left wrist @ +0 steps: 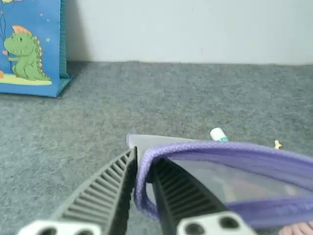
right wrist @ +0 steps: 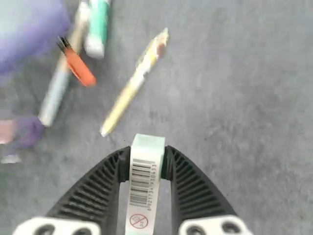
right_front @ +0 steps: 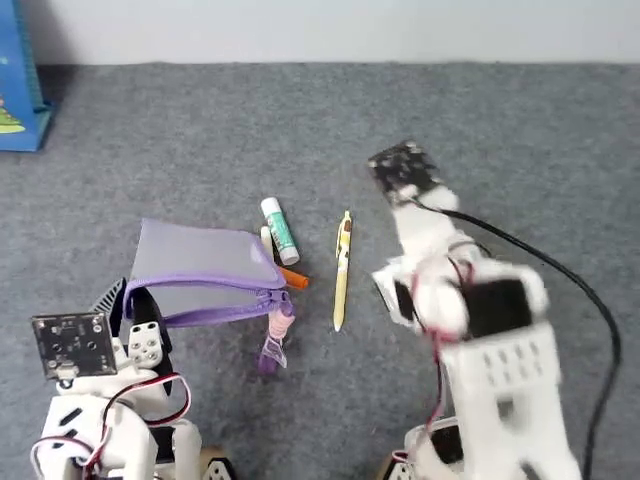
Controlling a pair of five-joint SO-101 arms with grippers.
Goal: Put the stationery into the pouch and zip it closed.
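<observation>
We record that the translucent grey pouch with purple zip edging [left wrist: 234, 171] runs past the frame edge in the left wrist view and is a blur in the right wrist view. The pale green barcode-labelled item [right wrist: 142, 186] in the right gripper [right wrist: 145, 152] is cut off; type undetermined. The blue dinosaur-printed box [right_front: 15, 100], far left, is cropped.

left pincer [left wrist: 143, 159] tight on the pouch [left wrist: 230, 149] rim, right pincer [right wrist: 146, 152] tight around a barcoded stick [right wrist: 142, 183]

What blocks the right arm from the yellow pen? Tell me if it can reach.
Probably yes: bare grey mat lies between the right end effector and the yellow pen. But it is shut on a barcoded stick, so grasping must wait.
</observation>
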